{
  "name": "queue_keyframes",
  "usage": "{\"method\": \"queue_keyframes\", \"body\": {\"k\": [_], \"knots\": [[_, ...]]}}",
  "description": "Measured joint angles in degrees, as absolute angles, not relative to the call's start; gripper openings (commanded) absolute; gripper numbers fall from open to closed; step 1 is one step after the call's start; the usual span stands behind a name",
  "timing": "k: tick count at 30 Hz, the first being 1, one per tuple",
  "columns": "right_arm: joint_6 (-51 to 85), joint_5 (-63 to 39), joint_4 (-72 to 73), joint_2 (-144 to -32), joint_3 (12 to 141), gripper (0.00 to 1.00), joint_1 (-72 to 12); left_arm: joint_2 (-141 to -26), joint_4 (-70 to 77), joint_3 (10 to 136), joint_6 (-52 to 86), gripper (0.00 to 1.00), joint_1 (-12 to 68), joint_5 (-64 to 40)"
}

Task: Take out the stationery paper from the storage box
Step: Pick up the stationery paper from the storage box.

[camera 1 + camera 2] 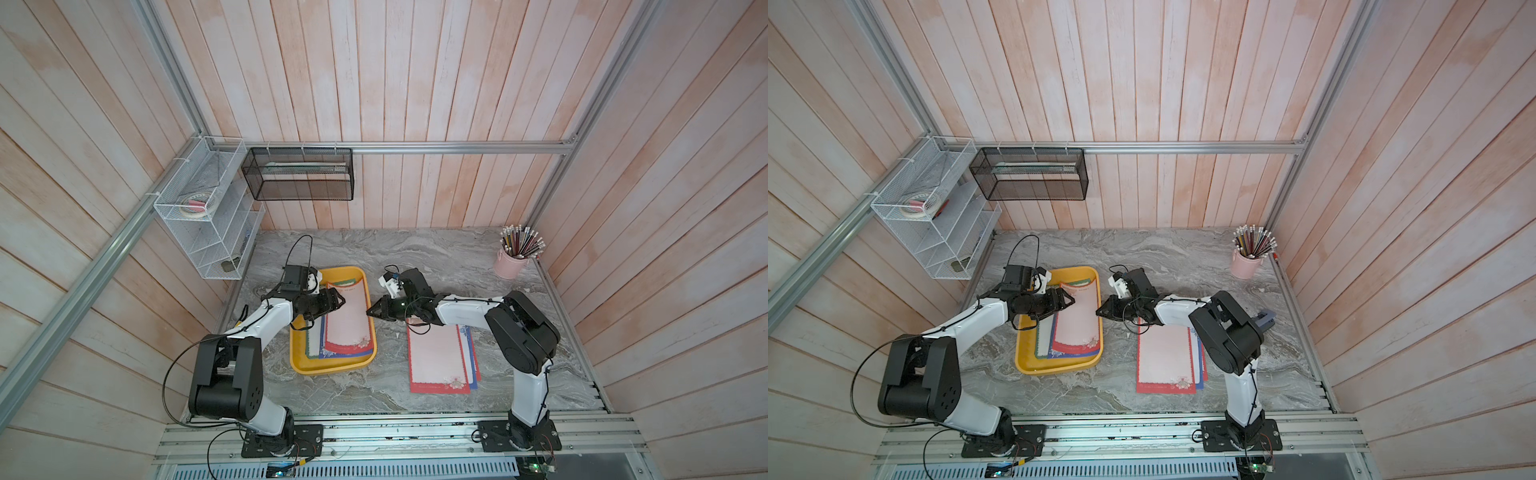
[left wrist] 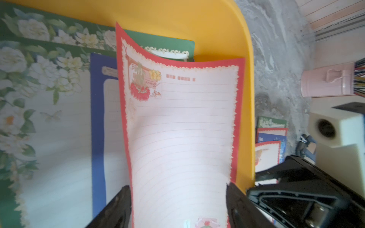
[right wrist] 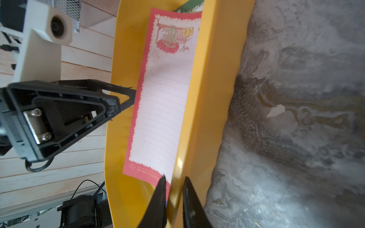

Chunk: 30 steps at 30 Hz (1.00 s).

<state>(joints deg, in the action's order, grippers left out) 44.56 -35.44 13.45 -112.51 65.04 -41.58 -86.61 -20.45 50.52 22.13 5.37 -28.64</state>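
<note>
The yellow storage box [image 1: 332,368] [image 1: 1059,368] lies left of centre on the marble table. A red-bordered sheet of stationery paper [image 1: 347,320] [image 2: 177,128] [image 3: 164,108] tops the sheets in it and bows upward along its length. My left gripper [image 1: 338,301] [image 2: 177,187] reaches over the box with its fingers open above that sheet, not yet gripping it. A green-bordered sheet [image 2: 39,79] and a blue one [image 2: 97,138] lie beneath. My right gripper [image 1: 369,311] [image 3: 173,177] straddles the box's right wall [image 3: 207,79], one finger inside on the red sheet's corner, one outside, shut on the wall.
A stack of sheets [image 1: 438,357] [image 1: 1165,357] lies on the table right of the box, under my right arm. A pink cup of pencils [image 1: 512,262] stands at the back right. A white wire rack [image 1: 208,216] and a black mesh basket [image 1: 299,174] hang on the walls.
</note>
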Motion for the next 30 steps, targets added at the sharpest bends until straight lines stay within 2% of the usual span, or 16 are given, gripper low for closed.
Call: {"method": "queue_keyframes", "body": {"k": [10, 21, 26, 27, 30], "knots": [[44.56, -35.44, 13.43, -112.51, 65.04, 0.18, -41.58, -84.58, -18.0, 48.12, 22.74, 0.72, 5.37, -31.94], [44.53, -35.44, 13.19, -112.51, 65.04, 0.2, -41.58, -90.61, -17.54, 48.14, 24.23, 0.75, 5.37, -30.33], [44.53, -35.44, 13.1, -112.51, 65.04, 0.2, -41.58, -92.18, -17.54, 48.14, 24.86, 0.7, 5.37, -30.44], [44.53, -35.46, 13.06, -112.51, 65.04, 0.2, -41.58, -92.2, -17.52, 48.14, 24.97, 0.66, 5.37, -30.68], [44.53, -35.46, 13.06, -112.51, 65.04, 0.2, -41.58, -92.18, -17.28, 48.14, 25.23, 0.65, 5.37, -31.44]]}}
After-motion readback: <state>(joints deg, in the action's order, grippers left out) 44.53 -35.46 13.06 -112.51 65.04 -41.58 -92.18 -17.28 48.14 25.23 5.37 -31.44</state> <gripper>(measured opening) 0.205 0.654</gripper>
